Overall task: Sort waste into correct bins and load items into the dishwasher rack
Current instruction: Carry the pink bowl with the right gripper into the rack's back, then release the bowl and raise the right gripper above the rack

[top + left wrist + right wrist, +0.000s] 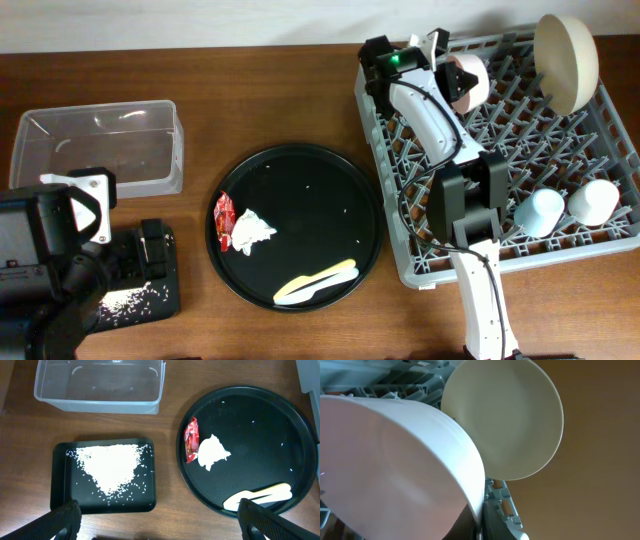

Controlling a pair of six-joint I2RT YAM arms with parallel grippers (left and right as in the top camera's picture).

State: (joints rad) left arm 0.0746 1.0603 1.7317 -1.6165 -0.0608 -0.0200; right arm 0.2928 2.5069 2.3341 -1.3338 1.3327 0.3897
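Note:
My right gripper (452, 78) is shut on the rim of the small pink bowl (470, 80) over the back of the grey dishwasher rack (600, 130). In the right wrist view the bowl (395, 460) fills the left, pinched at its edge by my fingers (479, 521). The cream dish (505, 415) stands to the right of it in the rack (565, 60). The light blue cup (540, 212) and white cup (593, 200) sit in the rack. My left gripper (162, 527) is open and empty above the table. Rice (107, 472) lies in the flat black tray (60, 480). The clear tub (100, 385) is empty.
The round black tray (340, 170) holds the red wrapper (191, 440), the white napkin (212, 452) beside it, and the yellow and pale utensils (260, 496) at its front edge. A few stray rice grains lie on it. My left arm (50, 260) fills the lower left.

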